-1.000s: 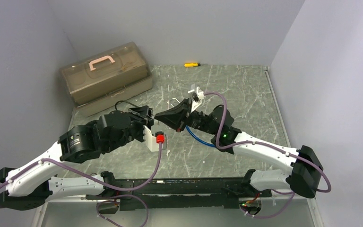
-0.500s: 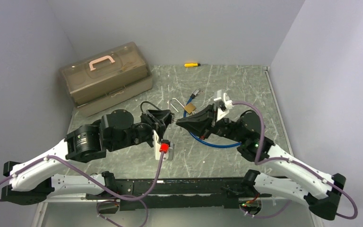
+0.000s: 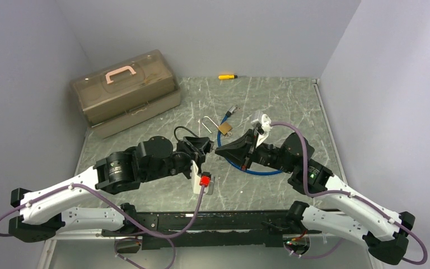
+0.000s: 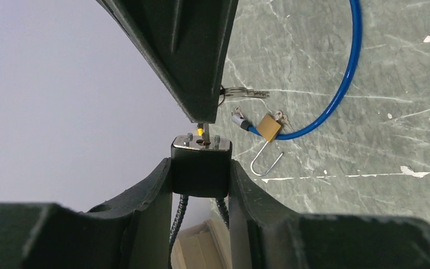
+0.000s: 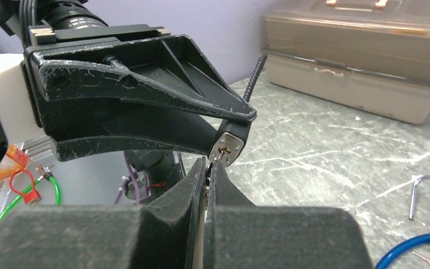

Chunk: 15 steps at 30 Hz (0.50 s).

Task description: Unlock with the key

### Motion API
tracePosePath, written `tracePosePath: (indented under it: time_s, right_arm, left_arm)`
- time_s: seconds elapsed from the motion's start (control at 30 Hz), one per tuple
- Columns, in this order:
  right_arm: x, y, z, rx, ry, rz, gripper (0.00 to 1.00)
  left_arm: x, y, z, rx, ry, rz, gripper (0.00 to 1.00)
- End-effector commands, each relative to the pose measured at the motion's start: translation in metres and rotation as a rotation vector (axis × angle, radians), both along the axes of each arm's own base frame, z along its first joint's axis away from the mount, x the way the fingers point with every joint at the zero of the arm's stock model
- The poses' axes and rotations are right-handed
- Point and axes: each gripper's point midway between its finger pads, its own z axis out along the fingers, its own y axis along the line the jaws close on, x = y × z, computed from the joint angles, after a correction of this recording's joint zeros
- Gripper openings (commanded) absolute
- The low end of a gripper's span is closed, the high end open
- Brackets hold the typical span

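**Key meets keyhole above the near middle of the table**

The left gripper (image 4: 200,175) is clamped on the flanks of a black lock (image 5: 228,147), one finger on each side. It holds the lock off the surface, over the near middle of the table (image 3: 291,106). The lock's silver keyhole face is turned towards the other arm and its dark braided cable trails back between the fingers. Gripping by the sides leaves the face bare and braces the body against a twist.

The right gripper (image 5: 207,175) has its pads pressed together on the key (image 4: 203,128). Only a short silver stub shows beyond the fingertips. That stub touches the face at the keyway. How deep it sits cannot be told from any view. Pinching the key so close to its tip probably stops it from wobbling as it is pushed in, and the two grippers stand nose to nose so that key and keyway line up.

My reading is that insertion is under way and the turn is not yet made. That turn needs the wrist to roll while the left arm stays firm.

A brass padlock (image 3: 225,128) lies with its shackle open towards the middle of the surface, resting on a blue cable (image 3: 257,170). A toolbox (image 3: 124,92) sits in the far left corner.
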Motion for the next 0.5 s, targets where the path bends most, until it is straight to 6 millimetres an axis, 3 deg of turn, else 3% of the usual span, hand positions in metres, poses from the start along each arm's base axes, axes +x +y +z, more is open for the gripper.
tracePosePath:
  time_s: [0.0,0.23,0.47]
  right_arm:
    - [0.014,-0.008,0.019,0.055,-0.003,-0.089,0.0]
    - [0.008,-0.028,0.042,0.14,-0.046,-0.13,0.0]
    - [0.003,-0.026,0.034,0.146,-0.016,-0.101,0.0]
  left_arm:
    - [0.006,-0.005,0.018,-0.088,-0.058,0.024,0.0]
    - [0.02,0.005,0.007,-0.118,-0.036,0.1,0.0]
    - [0.021,0.009,0.025,-0.178,-0.013,0.109,0.0]
